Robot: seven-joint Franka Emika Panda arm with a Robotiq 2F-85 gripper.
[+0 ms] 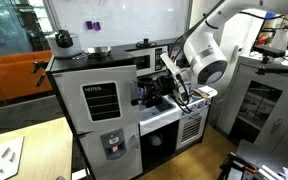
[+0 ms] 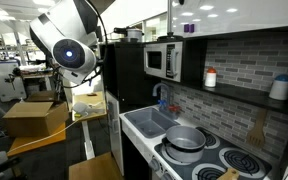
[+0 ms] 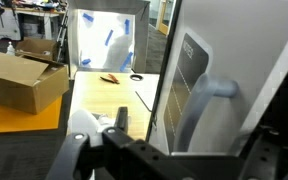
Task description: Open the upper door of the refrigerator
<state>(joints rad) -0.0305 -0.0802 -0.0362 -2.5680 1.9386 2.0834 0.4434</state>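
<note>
In an exterior view, gripper (image 1: 162, 92) right beside the upper door (image 1: 97, 102) of the refrigerator (image 1: 84, 70), close enough to pull. In an exterior view, arm (image 2: 69, 50) leaning in by the fridge side. In the wrist view, silver handle (image 3: 209, 105) just ahead; jaws wide apart.

Both exterior views share the black-framed toy refrigerator (image 1: 96, 105) (image 2: 126, 75), seen frontally and sideways. The wrist view is close to its grey upper door (image 3: 229, 60).

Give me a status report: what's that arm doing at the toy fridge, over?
Jaws close by the silver handle, open, not gripping it. Upper door faces front, not swung open. Nothing seen blocking the handle.
</note>
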